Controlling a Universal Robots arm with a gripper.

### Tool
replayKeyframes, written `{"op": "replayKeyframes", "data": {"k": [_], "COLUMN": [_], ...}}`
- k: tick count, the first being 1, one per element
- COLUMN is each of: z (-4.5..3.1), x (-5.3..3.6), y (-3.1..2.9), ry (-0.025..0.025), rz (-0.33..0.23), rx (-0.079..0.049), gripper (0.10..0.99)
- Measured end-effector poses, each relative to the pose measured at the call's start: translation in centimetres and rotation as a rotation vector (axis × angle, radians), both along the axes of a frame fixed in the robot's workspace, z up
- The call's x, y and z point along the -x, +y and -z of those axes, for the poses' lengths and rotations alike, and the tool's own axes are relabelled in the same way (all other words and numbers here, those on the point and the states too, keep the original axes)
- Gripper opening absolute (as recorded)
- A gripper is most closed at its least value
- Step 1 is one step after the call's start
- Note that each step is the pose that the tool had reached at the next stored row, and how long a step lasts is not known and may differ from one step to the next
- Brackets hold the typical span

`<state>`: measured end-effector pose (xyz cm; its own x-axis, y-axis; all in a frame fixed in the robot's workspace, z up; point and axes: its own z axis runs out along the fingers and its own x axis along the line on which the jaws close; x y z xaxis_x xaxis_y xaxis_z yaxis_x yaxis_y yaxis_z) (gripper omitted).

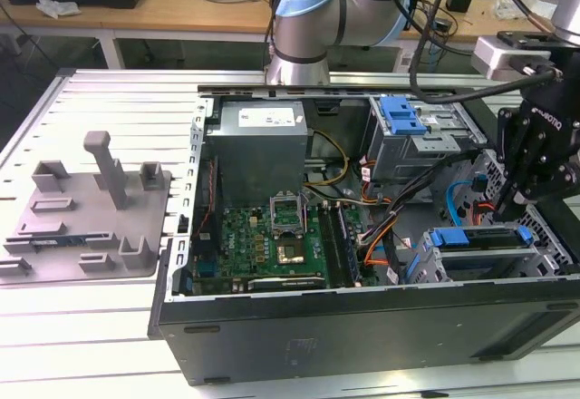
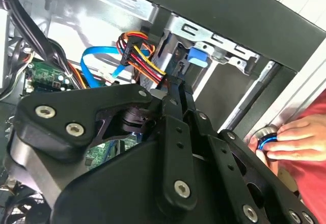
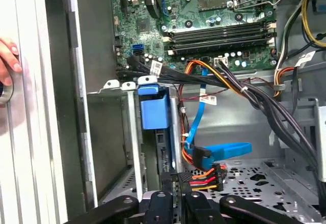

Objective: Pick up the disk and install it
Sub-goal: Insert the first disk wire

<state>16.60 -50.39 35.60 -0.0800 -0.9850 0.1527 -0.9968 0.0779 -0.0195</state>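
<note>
You are working over a slotted metal table (image 1: 109, 100), where an open computer case (image 1: 362, 326) is lying on its side, probably so its bays are facing up. The disk (image 1: 480, 238) is sitting in the drive cage (image 1: 548, 240) at the case's corner on the exterior view's right. Its long axis is running along the case's near wall, with the blue carrier edge on top. The gripper (image 1: 500, 207) is hanging just above it, with its jaws drawn together and apparently gripping a power cable connector.
</note>
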Motion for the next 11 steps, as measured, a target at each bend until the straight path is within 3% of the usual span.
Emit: {"op": "replayKeyframes", "data": {"k": [5, 11], "z": [0.00, 0.03], "x": [0.00, -0.37], "y": [-0.38, -0.37], "ry": [0.0110, 0.0149], "rz": [-0.014, -0.017], "rx": [-0.014, -0.014], "gripper": [0.161, 0.161]}}
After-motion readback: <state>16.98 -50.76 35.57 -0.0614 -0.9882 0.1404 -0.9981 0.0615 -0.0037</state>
